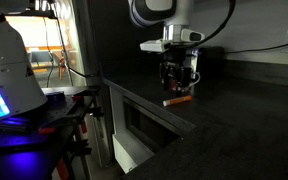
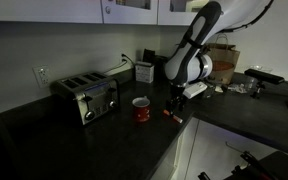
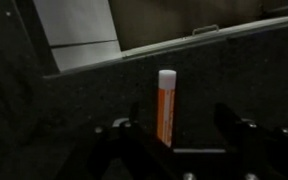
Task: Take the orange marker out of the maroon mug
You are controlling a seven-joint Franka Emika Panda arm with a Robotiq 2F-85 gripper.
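The orange marker (image 1: 176,101) lies flat on the dark counter near its front edge, outside the maroon mug (image 2: 141,109). In that exterior view the marker (image 2: 172,115) rests a short way to the right of the mug. My gripper (image 1: 177,80) hangs just above the marker with its fingers apart and holds nothing. It also shows in an exterior view (image 2: 176,100). In the wrist view the marker (image 3: 165,105), with its white cap pointing away, lies between my open fingers (image 3: 181,130), nearer the left one. The mug is out of the wrist view.
A silver toaster (image 2: 86,96) stands left of the mug. A dark boxy object (image 2: 144,71) sits by the back wall and a brown paper bag (image 2: 222,60) behind the arm. The counter edge (image 1: 144,108) drops off beside the marker. A white device with blue light (image 1: 4,75) stands beyond it.
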